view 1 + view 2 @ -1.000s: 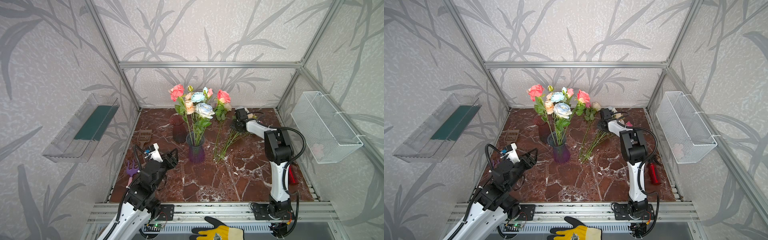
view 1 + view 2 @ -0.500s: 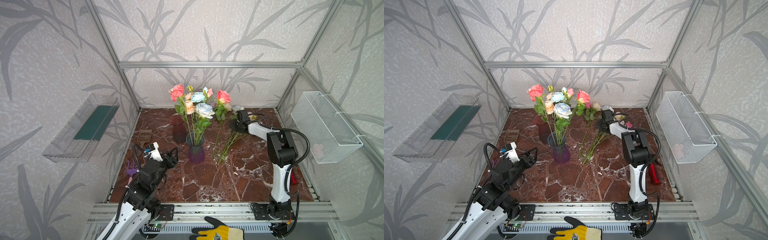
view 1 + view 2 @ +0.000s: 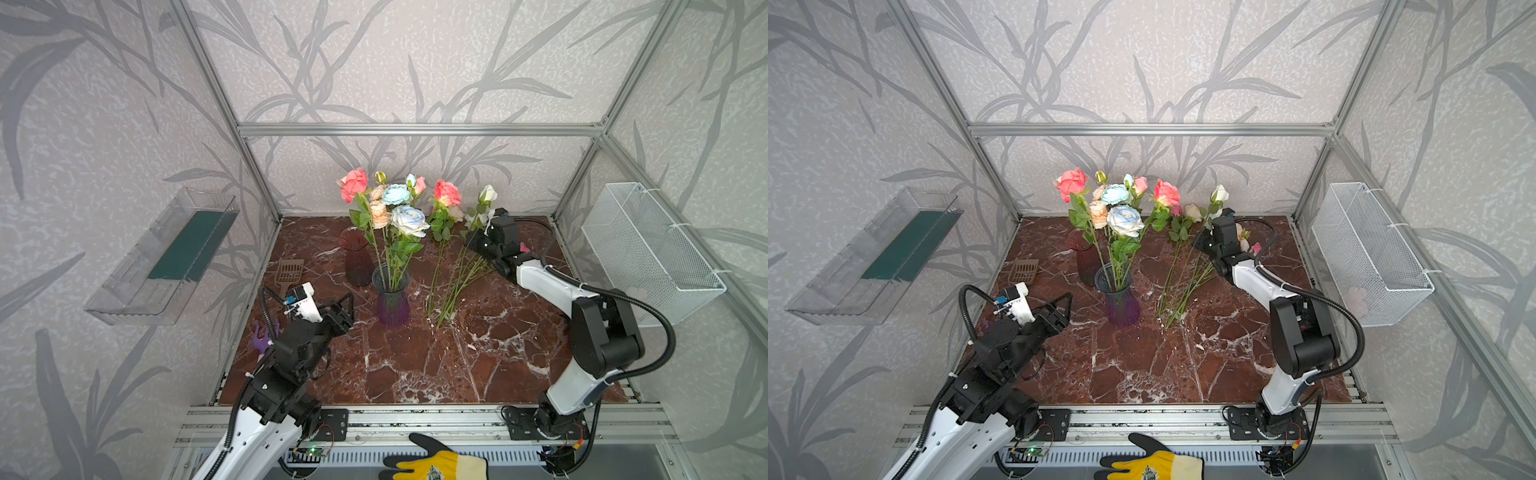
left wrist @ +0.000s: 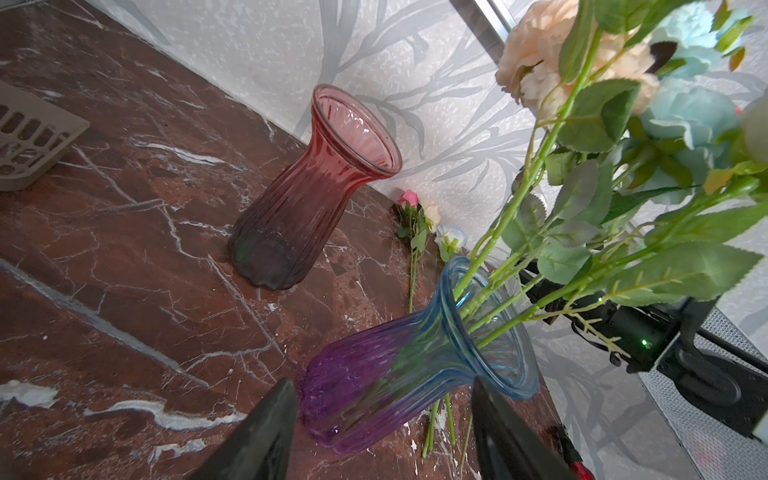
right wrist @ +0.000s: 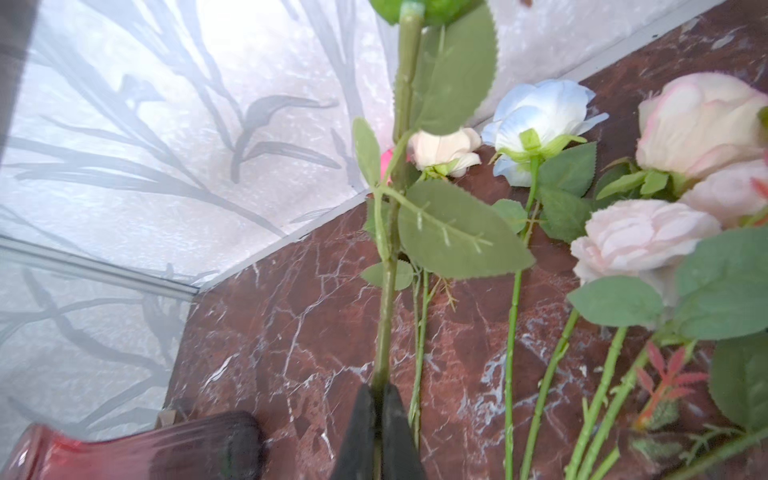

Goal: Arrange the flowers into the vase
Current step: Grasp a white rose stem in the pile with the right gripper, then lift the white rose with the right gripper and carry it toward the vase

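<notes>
Fingers (image 4: 266, 428) of the left gripper (image 3: 348, 309) stand wide apart and empty, the vase (image 4: 374, 386) just ahead of them, while the right gripper (image 5: 376, 390) is closed tight on one flower stem (image 5: 384, 316), a hold that looks slim in the blurred wrist view, so it may swivel and snag the loose flowers (image 5: 540, 112) beside those fingers.

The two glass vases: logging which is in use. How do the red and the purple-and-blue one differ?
The red ribbed glass vase is empty; the purple ribbed glass vase with a blue rim holds long-stemmed flowers. The red vase stands farther back, the purple vase nearer the front. The red vase darkens toward its base; the purple vase turns blue upward. Both stand upright with flared mouths.
</notes>
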Robot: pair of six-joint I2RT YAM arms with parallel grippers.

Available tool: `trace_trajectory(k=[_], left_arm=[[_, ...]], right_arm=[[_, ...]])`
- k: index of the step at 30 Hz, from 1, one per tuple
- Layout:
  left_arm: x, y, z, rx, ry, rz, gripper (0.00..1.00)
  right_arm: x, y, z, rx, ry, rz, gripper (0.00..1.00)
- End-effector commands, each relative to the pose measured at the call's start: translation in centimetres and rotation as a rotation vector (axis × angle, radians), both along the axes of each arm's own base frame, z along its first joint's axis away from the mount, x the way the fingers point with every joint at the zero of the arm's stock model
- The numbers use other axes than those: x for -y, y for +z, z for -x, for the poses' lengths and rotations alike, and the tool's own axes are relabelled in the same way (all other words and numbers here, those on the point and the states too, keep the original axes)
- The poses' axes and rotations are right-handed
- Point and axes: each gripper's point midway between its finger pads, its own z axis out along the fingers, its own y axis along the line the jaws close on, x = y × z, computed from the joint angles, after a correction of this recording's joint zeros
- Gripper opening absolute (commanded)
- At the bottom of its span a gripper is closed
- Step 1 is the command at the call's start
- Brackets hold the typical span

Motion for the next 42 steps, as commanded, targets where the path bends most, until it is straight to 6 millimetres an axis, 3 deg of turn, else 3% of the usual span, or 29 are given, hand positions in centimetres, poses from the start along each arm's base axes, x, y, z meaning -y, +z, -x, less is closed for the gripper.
trace_trajectory(k=[1, 10, 16, 20, 26, 29, 33, 38, 42], left_arm=[[-0.5, 1.4, 0.4, 0.019, 0.013, 0.008, 0.68], [0.8, 1.4, 0.1, 0.002, -0.046, -0.004, 0.68], [1.5, 2.1, -0.5, -0.012, -0.076, -0.039, 0.68], [1.7, 2.7, -0.9, 0.005, -0.074, -0.036, 0.68], [1.5, 2.5, -1.3, -0.003, -0.053, -0.04, 0.68], [1.3, 1.8, -1.3, -0.02, -0.041, -0.048, 0.68], [1.2, 1.2, -1.2, -0.029, -0.036, -0.053, 0.68], [1.1, 1.2, -1.2, -0.025, -0.037, -0.06, 0.68], [1.1, 1.3, -1.1, -0.018, -0.041, -0.065, 0.69]], right_arm=[[-0.2, 6.1, 2.0, 0.204, 0.013, 0.001, 0.0], [-1.0, 11.9, 12.9, 0.471, 0.076, 0.102, 0.0], [0.0, 16.3, 18.9, 0.66, 0.067, 0.085, 0.0], [-0.7, 21.1, 21.3, 0.808, 0.09, 0.033, 0.0], [-4.2, 29.7, 24.6, 1.052, 0.177, -0.072, 0.0], [-5.8, 33.3, 25.7, 1.15, 0.194, -0.109, 0.0], [-7.7, 35.7, 26.0, 1.237, 0.19, -0.148, 0.0], [-8.9, 36.9, 25.2, 1.307, 0.13, -0.144, 0.0], [-10.2, 36.2, 23.4, 1.309, 0.08, -0.105, 0.0]])
